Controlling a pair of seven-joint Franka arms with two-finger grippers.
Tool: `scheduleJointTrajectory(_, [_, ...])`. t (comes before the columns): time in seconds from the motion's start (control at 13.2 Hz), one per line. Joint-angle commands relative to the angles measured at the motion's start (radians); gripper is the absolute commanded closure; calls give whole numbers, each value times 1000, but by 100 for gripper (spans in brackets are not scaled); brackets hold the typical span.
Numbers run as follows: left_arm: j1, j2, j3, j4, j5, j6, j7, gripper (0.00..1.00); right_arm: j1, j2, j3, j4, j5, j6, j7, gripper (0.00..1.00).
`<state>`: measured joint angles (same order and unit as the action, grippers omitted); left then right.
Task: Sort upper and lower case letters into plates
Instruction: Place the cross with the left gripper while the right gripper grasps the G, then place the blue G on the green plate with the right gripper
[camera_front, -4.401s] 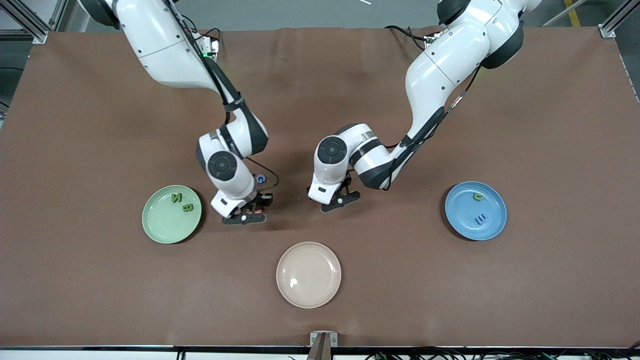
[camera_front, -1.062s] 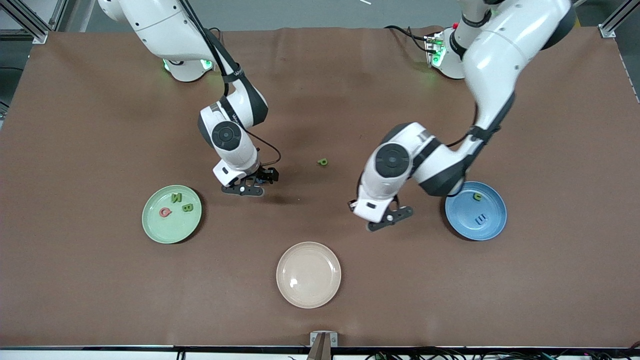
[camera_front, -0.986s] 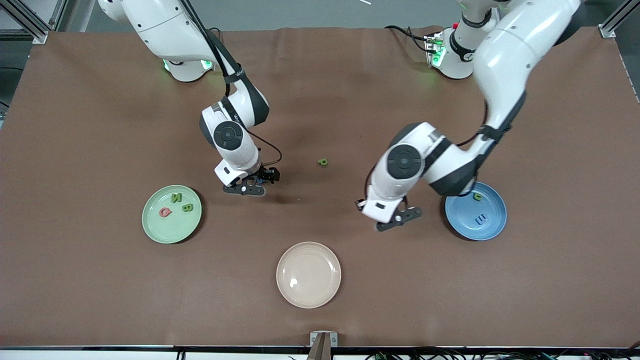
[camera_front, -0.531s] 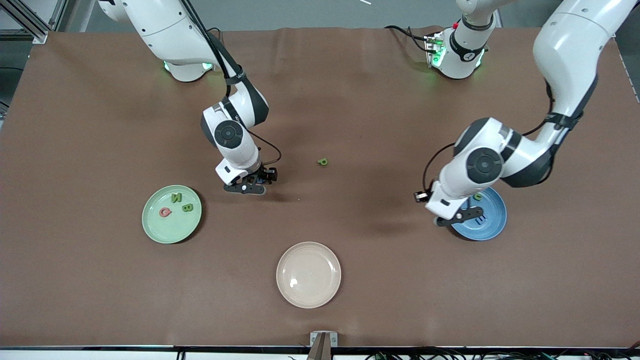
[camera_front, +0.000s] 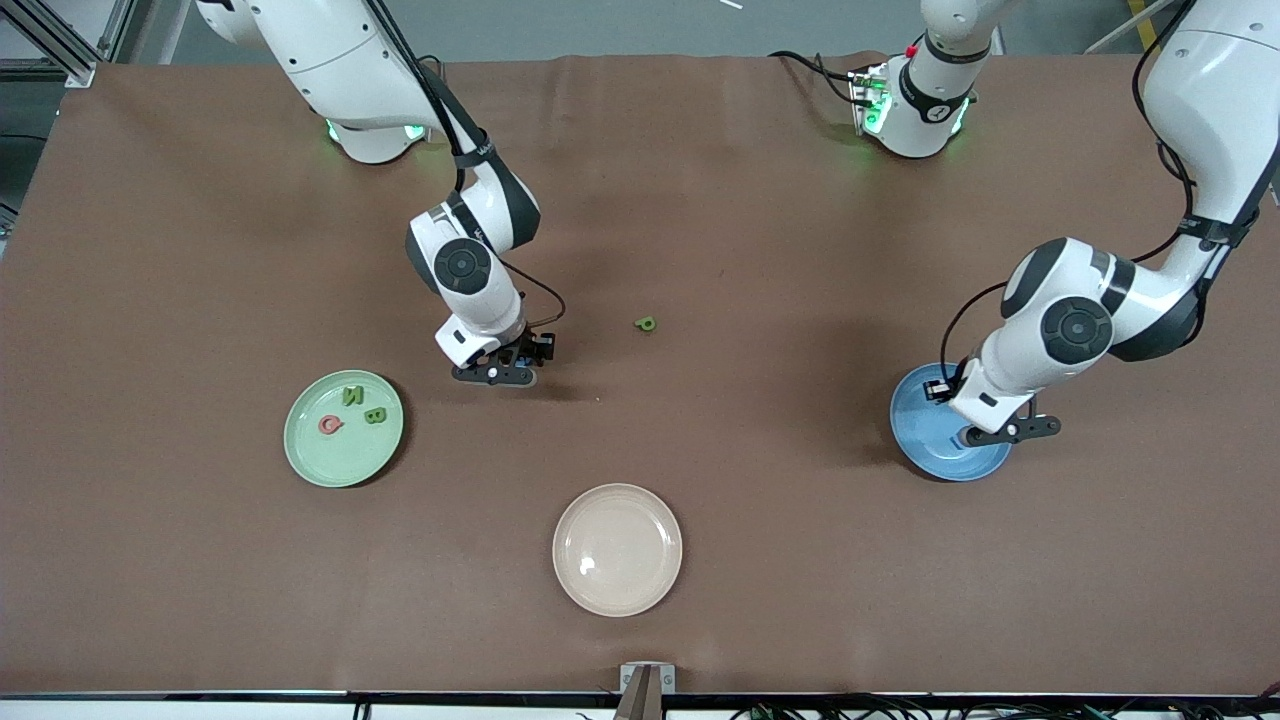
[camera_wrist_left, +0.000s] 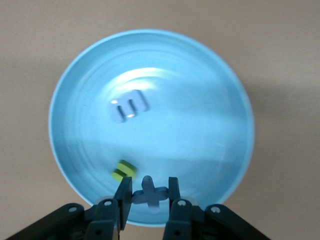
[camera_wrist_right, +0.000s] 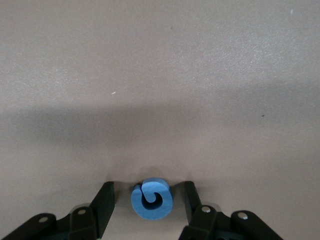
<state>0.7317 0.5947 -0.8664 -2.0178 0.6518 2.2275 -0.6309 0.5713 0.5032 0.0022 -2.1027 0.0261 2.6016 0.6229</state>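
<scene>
My left gripper (camera_front: 1005, 432) hangs over the sky blue plate (camera_front: 925, 440), shut on a blue cross-shaped letter (camera_wrist_left: 148, 195). In the left wrist view (camera_wrist_left: 149, 184) the plate (camera_wrist_left: 200, 125) holds a blue letter (camera_wrist_left: 128, 106) and a green letter (camera_wrist_left: 123, 170). My right gripper (camera_front: 497, 372) is low at the table, open, its jaws on either side of a blue round letter (camera_wrist_right: 152, 199) without touching it. The mint green plate (camera_front: 330, 460) holds a green N (camera_front: 352, 395), a green B (camera_front: 375, 415) and a red letter (camera_front: 330, 425).
A small green letter (camera_front: 645, 323) lies on the brown table between the arms. A cream-beige plate (camera_front: 617, 549) with nothing in it sits nearer the front camera, midway between the two other plates.
The left arm has swung from the table's middle to over the blue plate, carrying the blue letter. The right gripper has moved a little away from the front camera. Since the oldest frame a red letter has appeared in the green plate.
</scene>
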Motion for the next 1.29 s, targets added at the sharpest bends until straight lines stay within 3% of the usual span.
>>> scheduleJointTrajectory(0.0, [14,37,-10,-22,72,41,2,88,12,-18,-8,-40,-11,12,11,50])
scheduleJointTrajectory(0.15, [11,66,-10,-22,77,58,-7,88,7,-18,-8,-39,-11,8,9,68])
scheduleJointTrajectory(0.3, [2,80,-10,-21,97,58,-22,88,-2,-20,-8,-31,-9,0,11,93])
scheduleJointTrajectory(0.38, [-3,92,-8,-18,104,58,-29,87,-4,-26,-13,-23,-9,-3,3,97])
scheduleJointTrajectory(0.53, [-5,114,-8,-9,137,58,-44,87,-46,-55,-13,12,-9,-65,-23,98])
scheduleJointTrajectory(0.76, [-3,134,-8,-7,176,60,-64,87,-137,-81,-13,111,-8,-280,-177,99])
scheduleJointTrajectory(1.06, [-3,140,-6,-7,180,77,-66,84,-309,-88,-13,122,-6,-294,-480,100])
scheduleJointTrajectory(1.21, [2,137,-6,-9,180,77,-64,75,-381,-84,-13,142,-8,-294,-602,100])
